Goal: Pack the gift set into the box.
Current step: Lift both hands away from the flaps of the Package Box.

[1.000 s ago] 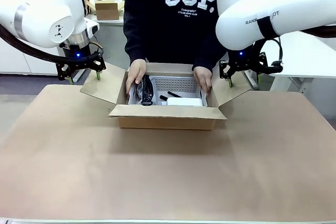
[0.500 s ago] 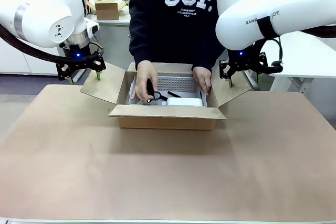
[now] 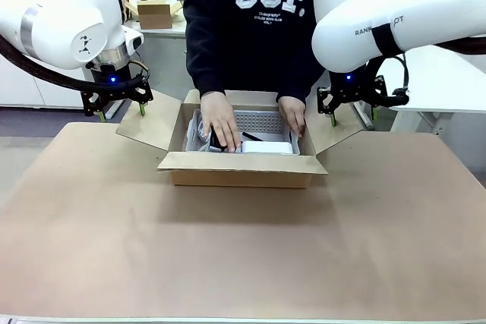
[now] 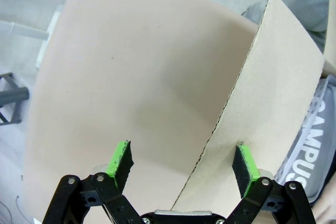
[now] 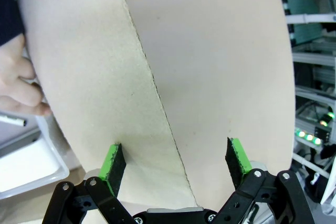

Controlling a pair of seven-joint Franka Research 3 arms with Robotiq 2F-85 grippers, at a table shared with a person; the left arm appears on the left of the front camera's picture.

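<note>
1. The box (image 3: 241,170) stands open on the counter (image 3: 243,256). Its near wall hides the lower part of the gift set (image 3: 263,121), which lies inside it. Of the set I see only the perforated white tray floor, a flat white piece (image 3: 267,147) and a thin black stick (image 3: 252,136).
2. The person's right hand (image 3: 220,121) lies over the black items at one end of the tray, so I cannot make out their shape. The person's left hand (image 3: 292,115) is at the opposite end of the tray.
3. The left tool (image 3: 122,113) hangs over the left flap (image 3: 150,125) with its green pads wide apart, and the flap's edge runs below the gap. I cannot tell if a pad touches the cardboard.
4. The right tool (image 3: 352,117) hangs in the same way over the right flap (image 3: 334,133), jaws apart and gripping nothing. Contact with the flap is also unclear here.
5. The sweatshirt (image 3: 262,36) carries "CGP." in big white letters. The lines under it are too small to read.
6. On the right arm (image 3: 357,5) I read "RANK" and then "OT". A black strap covers the letters between them.
7. In the left wrist view, white letters "AMPUS" show on a grey item (image 4: 315,145) beside the flap. The flap hides the beginning of the word.
</note>
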